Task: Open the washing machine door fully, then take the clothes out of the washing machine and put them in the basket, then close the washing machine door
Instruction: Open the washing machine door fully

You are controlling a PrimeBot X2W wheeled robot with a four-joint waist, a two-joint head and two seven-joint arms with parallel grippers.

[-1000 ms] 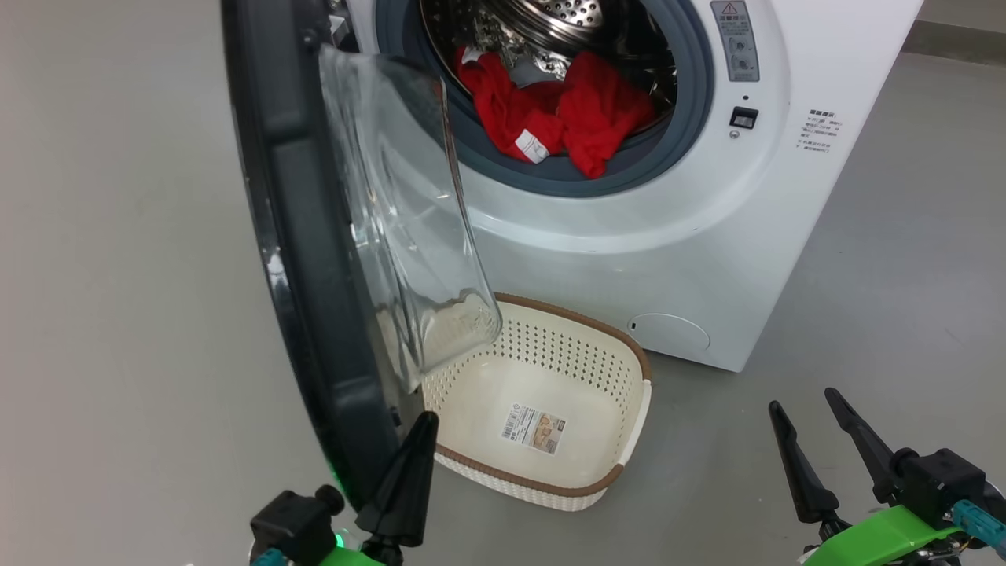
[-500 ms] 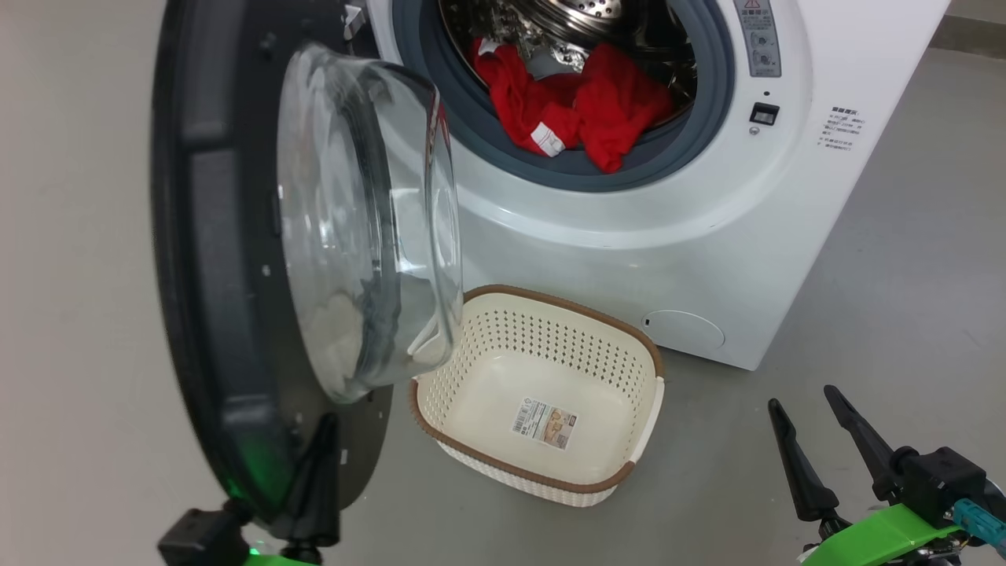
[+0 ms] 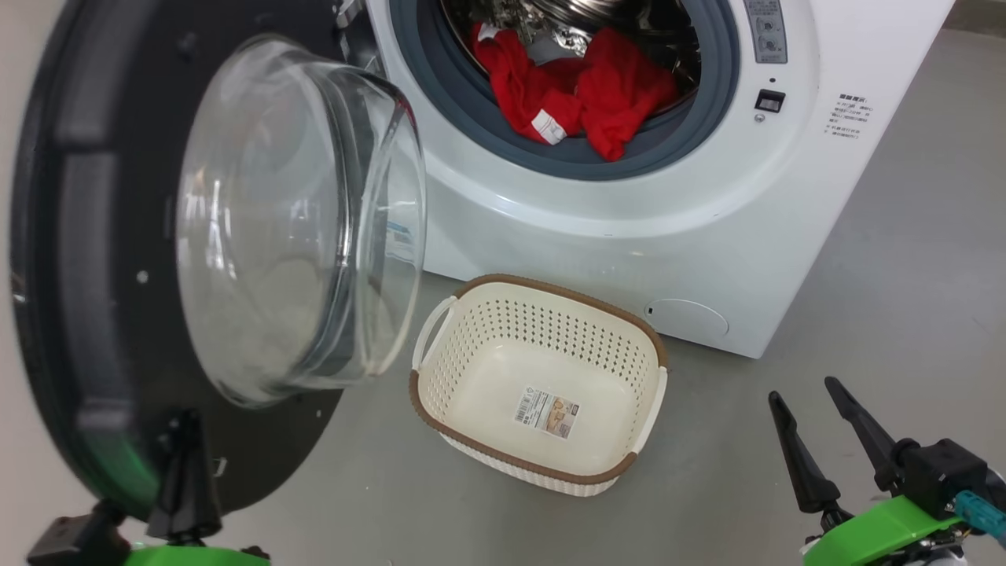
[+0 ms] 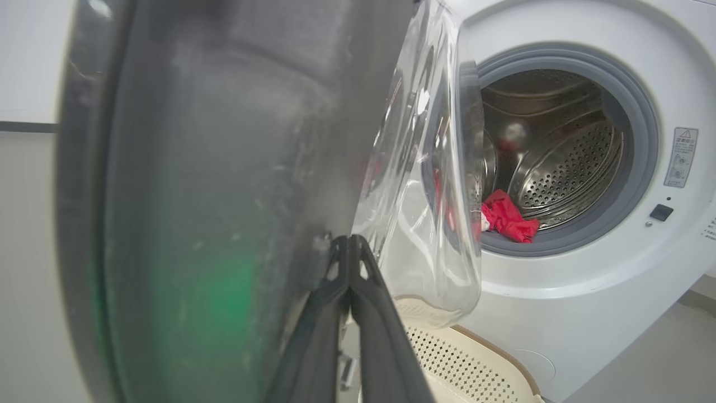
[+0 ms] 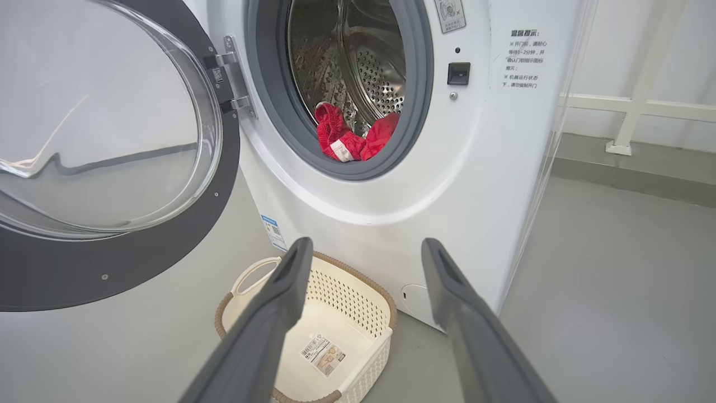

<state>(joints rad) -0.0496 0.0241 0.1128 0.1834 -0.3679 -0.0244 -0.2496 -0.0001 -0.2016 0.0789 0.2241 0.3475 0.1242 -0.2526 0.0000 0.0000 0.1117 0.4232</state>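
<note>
At left | washing machine door (image 3: 71, 236) wide open | bowl window (image 3: 291, 220) bulging rightward

Bright, even, diffuse indoor light, with only a faint shadow under the cream-white perforated plastic basket (image 3: 542, 346). Streaked with pale reflections on the bulging clear glass of the round black-rimmed door (image 3: 299, 220). Blurred on that rim in the left wrist view, tinged by a green glow (image 4: 224, 302). Bowed at the edges in both wrist views.

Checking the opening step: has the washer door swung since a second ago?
Yes. The door has swung wider open, leftward away from the washing machine front.
</note>
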